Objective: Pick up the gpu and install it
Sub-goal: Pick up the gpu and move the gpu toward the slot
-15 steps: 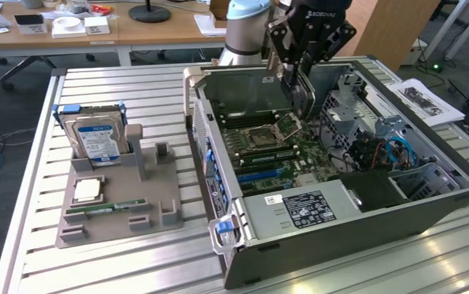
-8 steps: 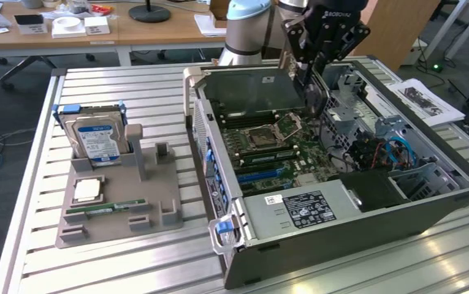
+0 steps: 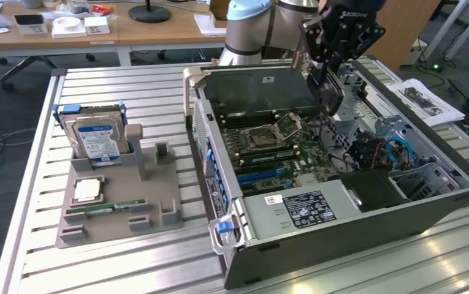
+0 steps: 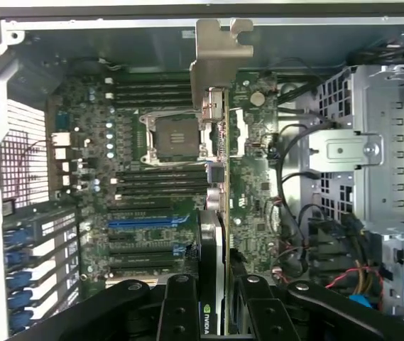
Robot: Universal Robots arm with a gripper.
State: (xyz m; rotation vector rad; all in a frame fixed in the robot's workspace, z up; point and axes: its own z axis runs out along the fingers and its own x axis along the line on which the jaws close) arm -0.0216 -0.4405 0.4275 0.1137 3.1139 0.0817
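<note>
The gpu (image 3: 259, 86) is a flat dark card that hangs edge-down over the open computer case (image 3: 357, 226), above the motherboard (image 3: 283, 144). My gripper (image 3: 326, 86) is shut on the end of the card nearer the exterior view's right. In the wrist view the gpu (image 4: 216, 234) is seen edge-on between the black fingers (image 4: 180, 305) of the gripper (image 4: 212, 284). Its silver bracket (image 4: 219, 53) points toward the case's far long side. Under the card lie the processor socket (image 4: 173, 138) and a blue expansion slot (image 4: 148, 222).
A grey parts holder (image 3: 119, 202) on the slatted table (image 3: 119, 269) carries a blue-labelled hard drive (image 3: 95, 138), a processor (image 3: 87, 190) and a green memory stick (image 3: 103, 209). Inside the case are drive cages (image 4: 372, 149) and cables (image 3: 385, 153). Papers (image 3: 427, 101) lie beyond the case.
</note>
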